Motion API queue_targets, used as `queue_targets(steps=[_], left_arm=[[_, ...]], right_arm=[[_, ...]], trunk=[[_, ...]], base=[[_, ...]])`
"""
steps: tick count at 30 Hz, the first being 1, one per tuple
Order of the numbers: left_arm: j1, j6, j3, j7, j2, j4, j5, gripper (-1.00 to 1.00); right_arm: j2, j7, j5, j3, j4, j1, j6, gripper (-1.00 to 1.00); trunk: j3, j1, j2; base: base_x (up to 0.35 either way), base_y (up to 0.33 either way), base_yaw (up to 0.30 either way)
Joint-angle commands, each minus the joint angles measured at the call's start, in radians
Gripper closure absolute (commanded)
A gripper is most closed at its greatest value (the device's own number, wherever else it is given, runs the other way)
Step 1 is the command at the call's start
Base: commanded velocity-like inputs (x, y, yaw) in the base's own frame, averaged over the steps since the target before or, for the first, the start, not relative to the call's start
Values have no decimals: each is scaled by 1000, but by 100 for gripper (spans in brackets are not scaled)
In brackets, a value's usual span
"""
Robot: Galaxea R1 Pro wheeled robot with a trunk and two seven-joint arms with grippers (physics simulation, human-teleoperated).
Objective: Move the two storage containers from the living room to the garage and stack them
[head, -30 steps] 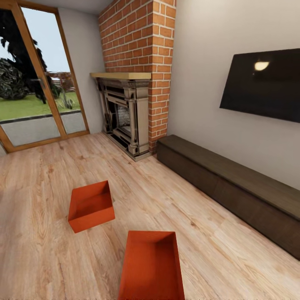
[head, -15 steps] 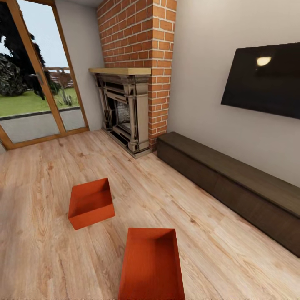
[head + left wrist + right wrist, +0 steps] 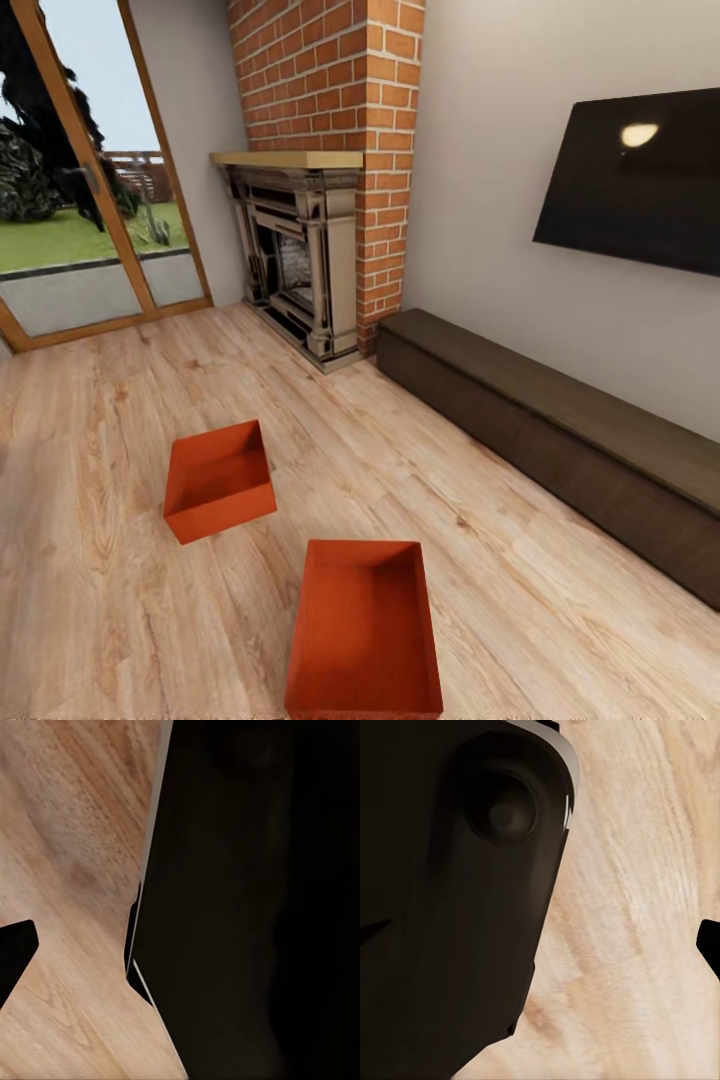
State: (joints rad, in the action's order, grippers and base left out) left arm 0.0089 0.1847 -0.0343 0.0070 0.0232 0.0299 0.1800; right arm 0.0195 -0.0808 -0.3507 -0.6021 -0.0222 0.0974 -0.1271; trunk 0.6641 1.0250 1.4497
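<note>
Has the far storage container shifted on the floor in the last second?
No. The far storage container keeps its place relative to the near container and the wood-plank floor; the whole head view shifted, fireplace included, so the camera moved.

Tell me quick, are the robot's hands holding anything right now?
Left gripper: cannot be told; its wrist view shows dark robot parts over the wood floor.
Right gripper: cannot be told either.

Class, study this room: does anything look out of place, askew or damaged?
Two orange-red storage containers sit open and empty on the wood-plank floor, at different angles to each other. Nothing looks spilled or damaged.
</note>
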Motion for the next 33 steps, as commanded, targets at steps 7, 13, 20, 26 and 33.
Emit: queue_targets(steps=[7,13,20,26,33], left_arm=[[1,1,-3,1,0,2,3,-100],[0,1,-3,1,0,2,3,-100],[0,1,-3,1,0,2,3,-100],[0,1,-3,1,0,2,3,-100],[0,1,-3,1,0,1,3,-100]], right_arm=[[0,-1,-8,-8,-2,1,-5,-100],[0,-1,-8,-8,-2,1,-5,-100],[0,-1,-8,-8,-2,1,-5,-100],[0,-1,-8,-8,-2,1,-5,-100],[1,-1,-8,-8,-2,1,-5,-100]], trunk=[[12,0,0],[22,0,0],[33,0,0],[43,0,0],[54,0,0]], base=[[0,0,0],[0,0,0],[0,0,0],[0,0,0],[0,0,0]])
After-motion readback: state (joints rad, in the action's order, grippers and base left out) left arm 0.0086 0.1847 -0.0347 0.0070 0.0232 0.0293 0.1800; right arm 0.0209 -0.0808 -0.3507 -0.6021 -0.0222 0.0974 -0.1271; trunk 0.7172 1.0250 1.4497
